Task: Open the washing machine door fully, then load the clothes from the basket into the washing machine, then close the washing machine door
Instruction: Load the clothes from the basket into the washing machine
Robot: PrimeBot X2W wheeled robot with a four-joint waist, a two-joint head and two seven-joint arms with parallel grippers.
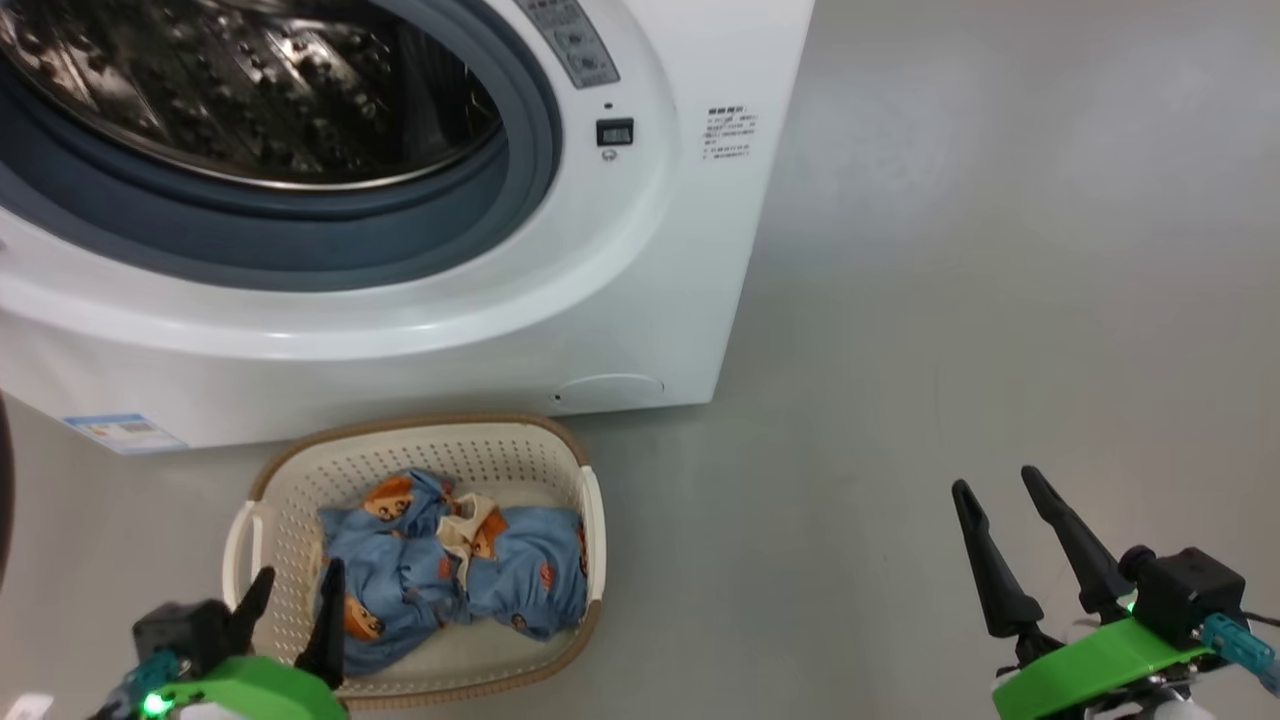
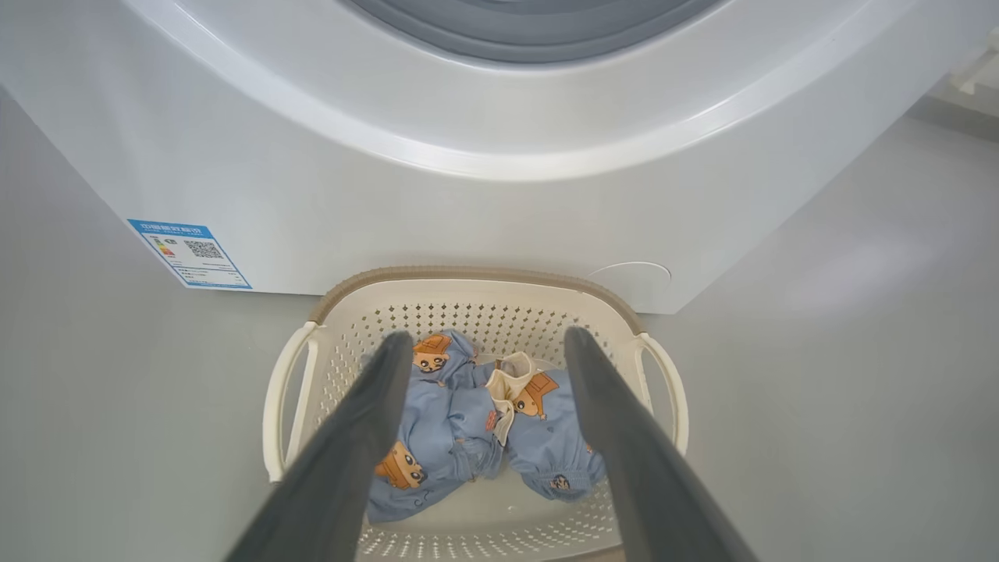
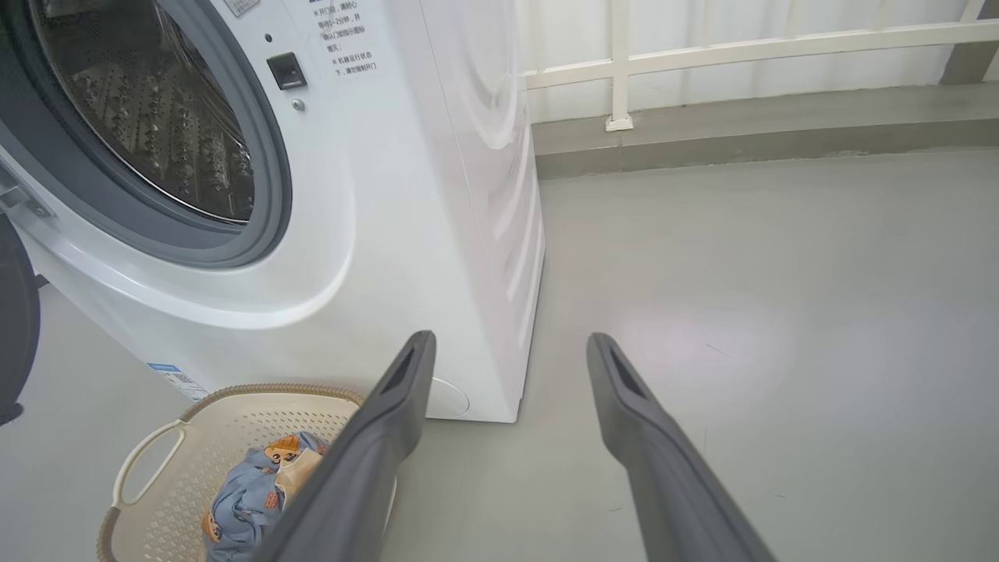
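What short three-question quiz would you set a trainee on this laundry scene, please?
1. The bear-print clothes lie: A) in the steel drum, B) in the cream basket, C) on the floor.
2. True or false: the right pincer is shut on the clothes.
3. Which pincer hangs over the basket?
Key: 1 B; 2 false; 3 the left pincer.
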